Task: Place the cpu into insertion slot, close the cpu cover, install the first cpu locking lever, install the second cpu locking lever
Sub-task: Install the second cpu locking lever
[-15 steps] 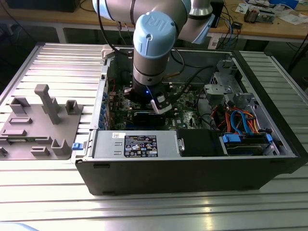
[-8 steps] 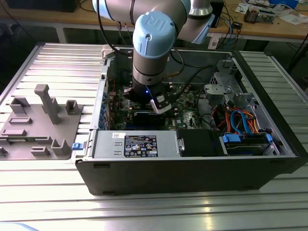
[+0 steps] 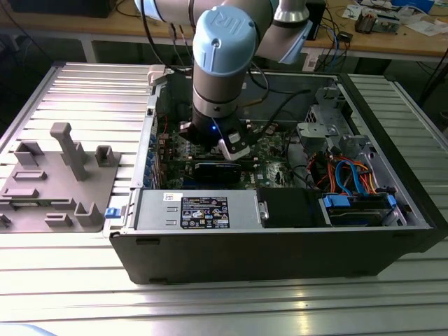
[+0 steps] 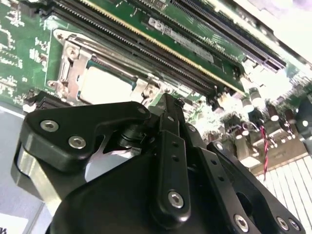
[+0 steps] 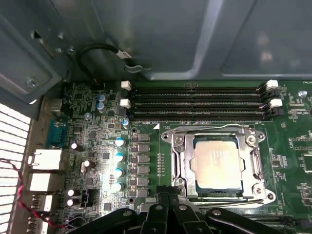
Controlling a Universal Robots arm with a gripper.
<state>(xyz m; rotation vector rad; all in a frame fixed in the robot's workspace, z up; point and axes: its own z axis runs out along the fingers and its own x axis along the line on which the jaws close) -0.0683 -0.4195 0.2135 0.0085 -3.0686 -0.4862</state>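
Black gripper linkage (image 4: 165, 161) crowds the near edge in both wrist views, with its fingertips drawn together to a narrow point (image 5: 168, 202) and nothing visible between them; you're looking at a closed, empty tool sitting just beside the socket's near rim. Working left to right across the green motherboard (image 5: 92, 146) in the first wrist view: you pass a column of small capacitors (image 5: 119, 163), then the insertion slot (image 5: 178, 165) with its silvery rim, toward the board's right side. Your cpu (image 5: 218, 163) lies flat in that slot, its silver-grey top facing up. Your cpu cover (image 5: 253, 165) lies down around the chip, which shows through its square window. Long black memory slots (image 5: 195, 100) run along the far edge of the socket. From the exterior view, your arm (image 3: 217, 84) reaches down into the open computer case (image 3: 280, 238), which rests on a ribbed metal table (image 3: 84, 294).
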